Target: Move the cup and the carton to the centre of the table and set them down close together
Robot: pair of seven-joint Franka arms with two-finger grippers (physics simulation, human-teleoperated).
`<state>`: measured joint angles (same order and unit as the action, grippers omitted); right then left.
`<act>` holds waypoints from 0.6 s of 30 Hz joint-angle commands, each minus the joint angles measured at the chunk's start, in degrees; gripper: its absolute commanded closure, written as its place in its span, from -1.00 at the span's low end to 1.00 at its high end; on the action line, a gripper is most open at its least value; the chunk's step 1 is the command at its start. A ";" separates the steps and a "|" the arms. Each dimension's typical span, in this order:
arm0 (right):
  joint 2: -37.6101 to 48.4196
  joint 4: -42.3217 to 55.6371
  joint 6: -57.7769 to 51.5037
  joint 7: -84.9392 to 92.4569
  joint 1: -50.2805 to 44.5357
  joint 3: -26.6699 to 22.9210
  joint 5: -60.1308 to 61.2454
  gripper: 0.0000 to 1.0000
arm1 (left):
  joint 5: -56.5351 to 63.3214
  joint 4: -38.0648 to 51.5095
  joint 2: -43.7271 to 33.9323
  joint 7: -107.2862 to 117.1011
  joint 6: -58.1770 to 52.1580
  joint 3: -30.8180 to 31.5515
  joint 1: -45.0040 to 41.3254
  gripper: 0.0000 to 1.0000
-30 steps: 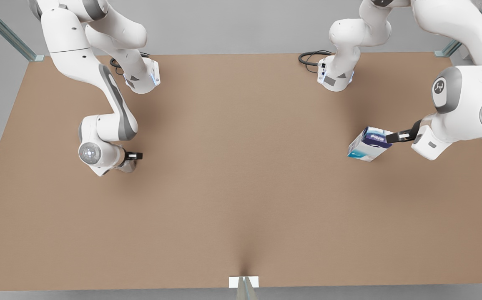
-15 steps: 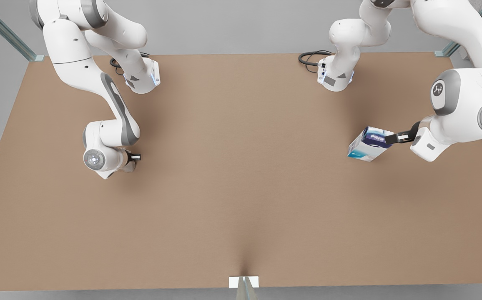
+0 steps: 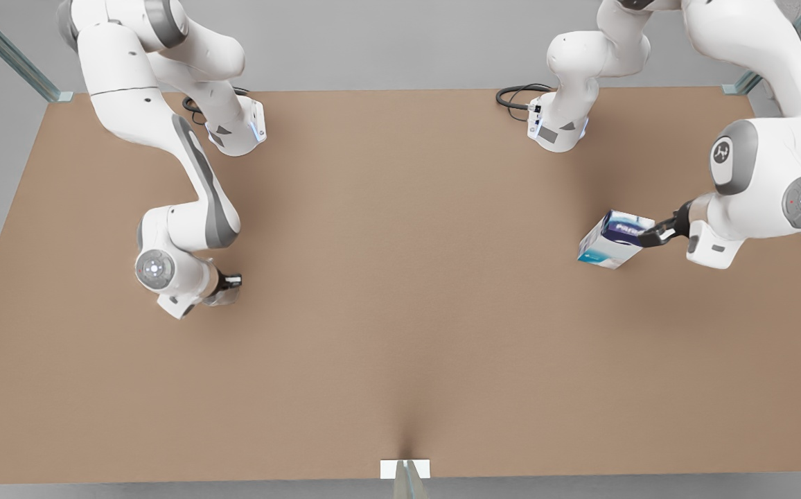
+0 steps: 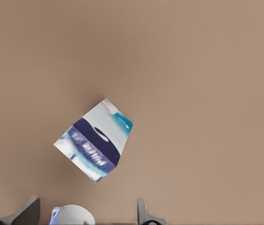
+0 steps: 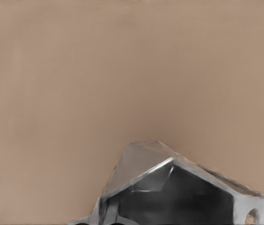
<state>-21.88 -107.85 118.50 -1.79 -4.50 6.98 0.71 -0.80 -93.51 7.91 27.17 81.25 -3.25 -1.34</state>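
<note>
The carton, white with a blue-purple panel and a teal edge, stands on the table at the front view's right. My left gripper hovers at its right side. In the left wrist view the carton lies some way beyond the open fingers, with nothing between them. At the front view's left, my right gripper is shut on the silvery faceted cup. The cup sits right up against the right wrist camera, over bare tabletop.
Both arm bases stand at the table's far edge with black cables beside them. A white tab marks the near edge at mid-width. Bare tan surface stretches across the middle between the two arms.
My right gripper has carried the cup a little toward the near edge and to the front view's right. My left wrist has turned and drawn closer to the carton, which has not moved.
</note>
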 commanded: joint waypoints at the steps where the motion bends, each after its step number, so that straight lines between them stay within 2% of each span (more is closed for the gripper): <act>1: -0.45 1.14 -0.11 -0.14 -1.04 -0.04 0.26 0.57 | 0.01 -0.09 0.00 0.52 -0.04 0.00 -0.07 -1.00; 3: -2.47 4.92 -0.20 -0.32 -4.73 -0.04 0.70 0.57 | 0.01 -3.69 -0.97 6.41 0.66 -1.05 0.02 -1.00; 6: -7.30 13.01 -0.20 -0.58 -10.71 -0.04 1.49 0.57 | 0.01 -11.34 -1.85 11.86 9.01 -3.78 0.02 -1.00; 8: -13.19 21.79 -0.02 -0.76 -14.49 -0.04 3.51 0.57 | -0.08 -16.44 -2.99 11.86 14.28 -5.80 -0.07 -1.00; 14: -30.94 47.46 1.30 -2.43 -25.12 -0.04 5.80 0.57 | -0.26 -23.03 -6.33 22.76 15.34 -6.94 -0.07 -1.00; 17: -33.32 49.22 3.58 -4.98 -27.67 0.14 6.76 0.57 | -0.61 -25.14 -6.42 22.67 18.77 -7.56 0.02 -1.00; 18: -33.32 48.78 3.58 -5.24 -27.67 0.05 6.76 0.33 | -0.61 -25.85 -6.42 22.67 19.82 -7.65 0.02 -1.00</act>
<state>-55.20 -59.14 122.20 -7.04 -32.25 7.03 7.42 -1.27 -119.45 1.50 49.83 101.21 -11.04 -2.05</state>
